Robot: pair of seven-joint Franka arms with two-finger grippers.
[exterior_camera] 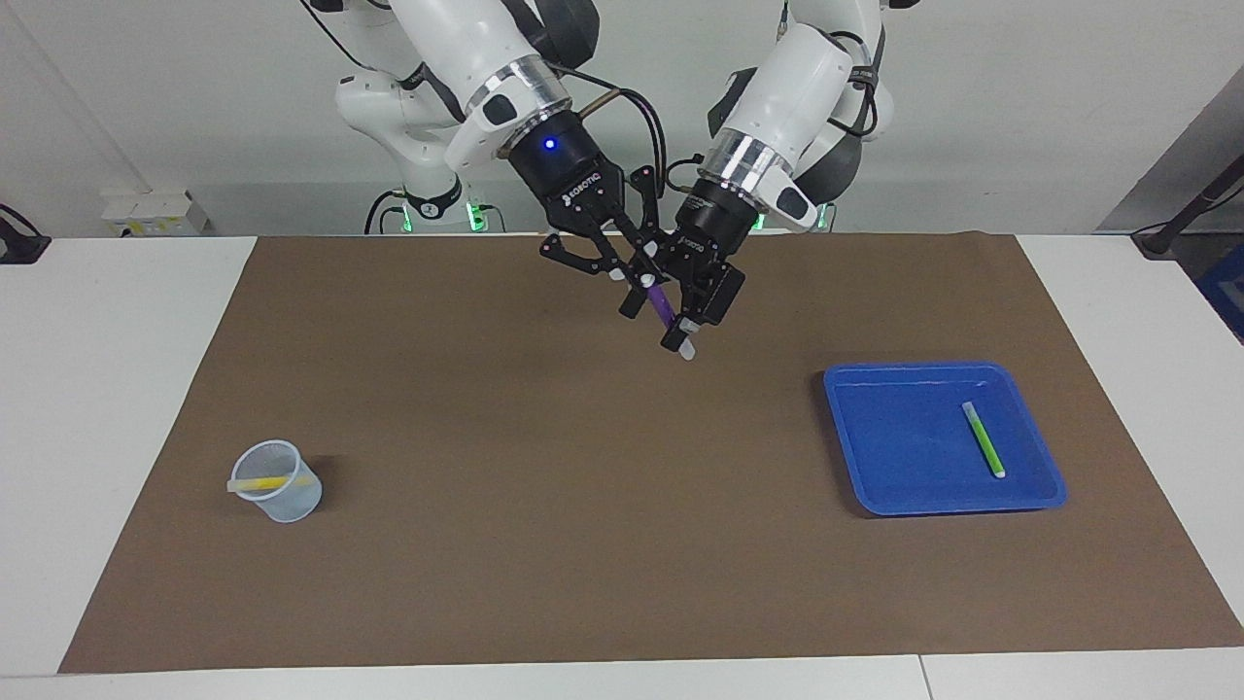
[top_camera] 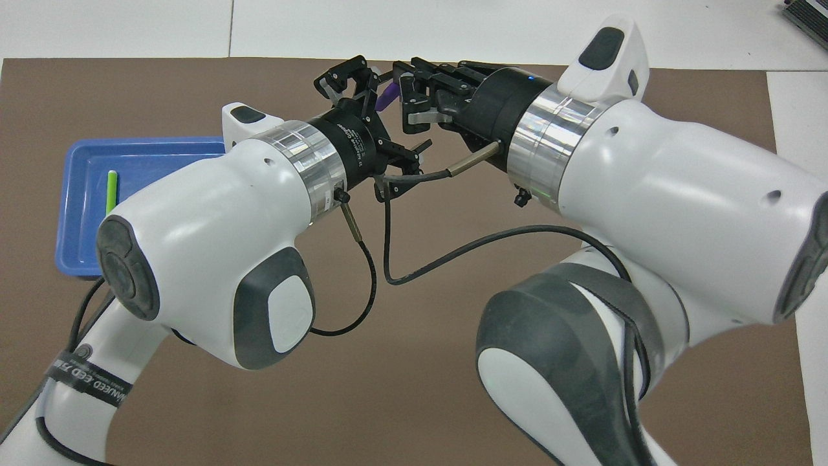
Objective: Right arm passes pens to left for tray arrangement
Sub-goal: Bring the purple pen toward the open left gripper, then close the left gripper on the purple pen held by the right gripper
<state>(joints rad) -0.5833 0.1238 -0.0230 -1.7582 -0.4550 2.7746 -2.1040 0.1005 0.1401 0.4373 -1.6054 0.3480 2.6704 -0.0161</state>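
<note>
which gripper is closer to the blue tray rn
Left. The left gripper hangs over the mat beside the tray; the right gripper, holding the purple pen, is past it.

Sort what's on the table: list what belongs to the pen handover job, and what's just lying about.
Job:
- purple pen, held by right gripper
- left gripper, around that pen

Lying about:
- green pen in blue tray
- yellow pen in cup
- brown mat
</note>
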